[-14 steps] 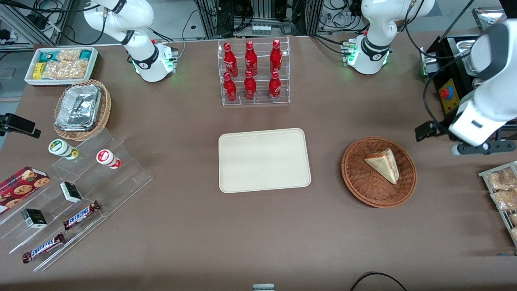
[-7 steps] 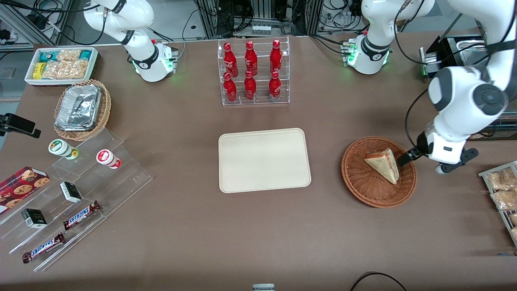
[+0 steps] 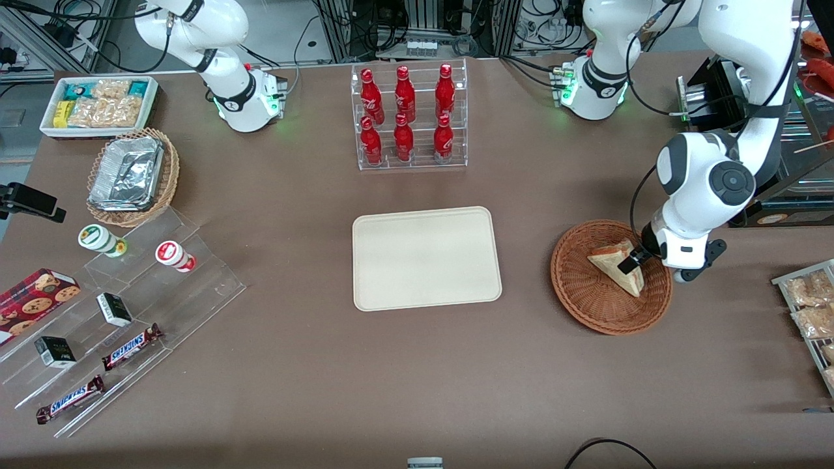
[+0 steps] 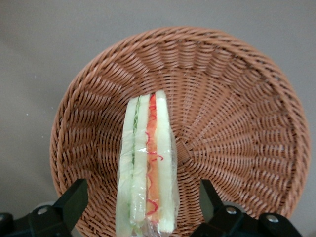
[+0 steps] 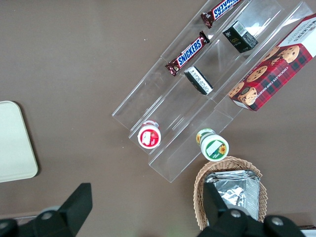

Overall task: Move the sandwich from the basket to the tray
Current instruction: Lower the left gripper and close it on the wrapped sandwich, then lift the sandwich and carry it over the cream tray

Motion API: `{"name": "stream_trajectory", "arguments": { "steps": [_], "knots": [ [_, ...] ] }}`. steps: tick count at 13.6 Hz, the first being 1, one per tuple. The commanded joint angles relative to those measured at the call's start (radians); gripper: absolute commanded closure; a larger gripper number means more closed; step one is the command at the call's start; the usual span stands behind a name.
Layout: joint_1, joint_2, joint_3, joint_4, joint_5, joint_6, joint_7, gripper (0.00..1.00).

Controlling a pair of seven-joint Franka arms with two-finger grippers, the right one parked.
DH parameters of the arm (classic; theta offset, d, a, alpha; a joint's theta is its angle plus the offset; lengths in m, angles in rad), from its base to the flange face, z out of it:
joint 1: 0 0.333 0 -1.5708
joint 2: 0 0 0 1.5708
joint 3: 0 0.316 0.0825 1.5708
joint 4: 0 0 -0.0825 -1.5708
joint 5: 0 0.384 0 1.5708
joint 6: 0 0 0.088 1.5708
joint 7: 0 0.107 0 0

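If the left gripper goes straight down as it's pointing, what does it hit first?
Probably the sandwich: the gripper hangs open over it, a finger on either side, in the basket. Height above it is unclear.

Bright, even overhead light; soft shadows, sharp focus throughout.

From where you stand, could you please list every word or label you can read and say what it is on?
"SNICKERS": two chocolate bars in the clear acrylic rack.
Unreadable: red bottles, cookie box, cup lids.
No text: sandwich, basket, tray; the gripper straddles the sandwich.
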Motion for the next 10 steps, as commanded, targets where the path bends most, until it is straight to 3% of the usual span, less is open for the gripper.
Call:
{"name": "stream_trajectory", "arguments": {
  "steps": [1, 7, 8, 9, 10],
  "knots": [
    [-0.002, -0.006, -0.007, -0.023, 0.01, 0.021, -0.051, 0.0],
    [-0.002, 0.025, -0.03, -0.069, 0.01, 0.093, -0.106, 0.03],
    [-0.002, 0.028, -0.03, -0.078, 0.01, 0.113, -0.105, 0.2],
    [0.001, 0.042, -0.028, -0.072, 0.01, 0.115, -0.105, 0.66],
    [0.004, 0.045, -0.028, -0.064, 0.01, 0.115, -0.103, 1.0]
  ]
}}
